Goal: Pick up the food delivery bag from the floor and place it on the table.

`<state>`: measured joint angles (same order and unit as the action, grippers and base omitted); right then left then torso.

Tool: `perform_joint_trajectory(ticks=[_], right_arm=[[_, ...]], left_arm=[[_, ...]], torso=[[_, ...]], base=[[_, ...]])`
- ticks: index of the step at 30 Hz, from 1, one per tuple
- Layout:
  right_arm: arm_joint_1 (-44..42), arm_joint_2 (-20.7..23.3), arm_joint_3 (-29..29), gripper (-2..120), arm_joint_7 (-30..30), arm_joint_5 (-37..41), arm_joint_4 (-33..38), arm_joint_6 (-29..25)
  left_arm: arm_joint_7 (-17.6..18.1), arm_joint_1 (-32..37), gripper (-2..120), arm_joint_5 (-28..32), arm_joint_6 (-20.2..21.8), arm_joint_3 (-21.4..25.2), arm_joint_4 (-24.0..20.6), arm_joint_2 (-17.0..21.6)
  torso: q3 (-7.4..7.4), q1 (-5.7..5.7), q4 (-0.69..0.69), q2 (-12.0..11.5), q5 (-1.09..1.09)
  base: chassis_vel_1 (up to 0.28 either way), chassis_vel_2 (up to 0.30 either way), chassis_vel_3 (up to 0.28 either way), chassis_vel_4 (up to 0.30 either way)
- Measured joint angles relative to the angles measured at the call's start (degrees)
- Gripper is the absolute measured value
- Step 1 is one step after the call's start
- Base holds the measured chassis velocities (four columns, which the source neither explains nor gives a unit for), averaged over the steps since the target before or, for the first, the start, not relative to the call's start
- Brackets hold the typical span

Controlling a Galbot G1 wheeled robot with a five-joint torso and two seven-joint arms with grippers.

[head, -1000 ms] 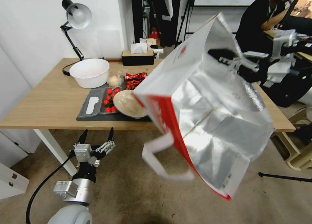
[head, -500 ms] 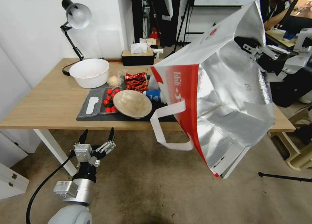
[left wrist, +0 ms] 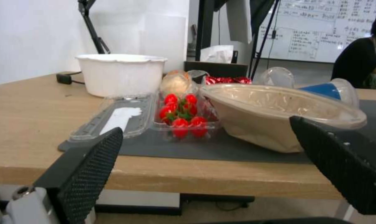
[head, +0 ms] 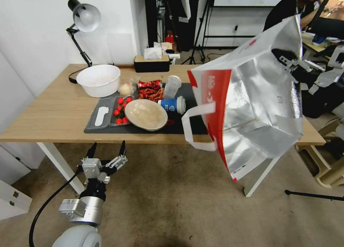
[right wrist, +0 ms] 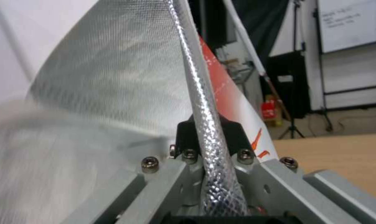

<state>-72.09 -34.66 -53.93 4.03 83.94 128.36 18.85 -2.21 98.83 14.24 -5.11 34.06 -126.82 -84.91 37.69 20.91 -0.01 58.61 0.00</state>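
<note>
The food delivery bag [head: 251,96] hides the table's [head: 53,110] right end.

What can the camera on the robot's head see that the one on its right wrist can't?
The head view takes in the left gripper hanging open below the table, plus a white bowl and tomatoes. The right wrist view shows, close up, the bag's rim pinched between the right gripper fingers. Both show the food delivery bag, tilted and off the floor.

The food delivery bag [head: 251,107] is shiny crinkled silver inside, with a red side and a white strap. The table [head: 53,110] is light wood with a dark grey mat [head: 186,127]. The tomatoes [head: 121,110] are red, the bowl [head: 99,79] is white, and the floor [head: 161,204] is greyish brown.
</note>
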Motion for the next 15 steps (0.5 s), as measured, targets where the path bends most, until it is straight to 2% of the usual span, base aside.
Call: perform_joint_trajectory(ticks=[3,7,15], right_arm=[[0.0,-0.3,0.3,0,0.4,-0.3,-0.1,0.1],[0.9,-1.6,2.0,0,3.9,-1.9,-1.4,1.0],[1.4,-2.0,2.4,0,5.2,-2.6,-3.9,1.6]], left_arm=[[0.0,0.0,100,0.0,0.0,0.0,0.0,0.0],[0.0,0.0,100,0.0,0.0,-0.1,0.3,0.0],[0.0,0.1,100,0.0,-0.1,-0.1,0.4,-0.1]], torso=[[0.00,0.00,0.00,0.0,0.00],[0.00,0.00,0.00,0.0,-0.01],[0.00,0.00,0.01,0.0,0.00]], base=[[0.000,0.000,0.000,0.000],[0.000,0.000,0.000,0.000],[0.000,0.000,0.000,0.000]])
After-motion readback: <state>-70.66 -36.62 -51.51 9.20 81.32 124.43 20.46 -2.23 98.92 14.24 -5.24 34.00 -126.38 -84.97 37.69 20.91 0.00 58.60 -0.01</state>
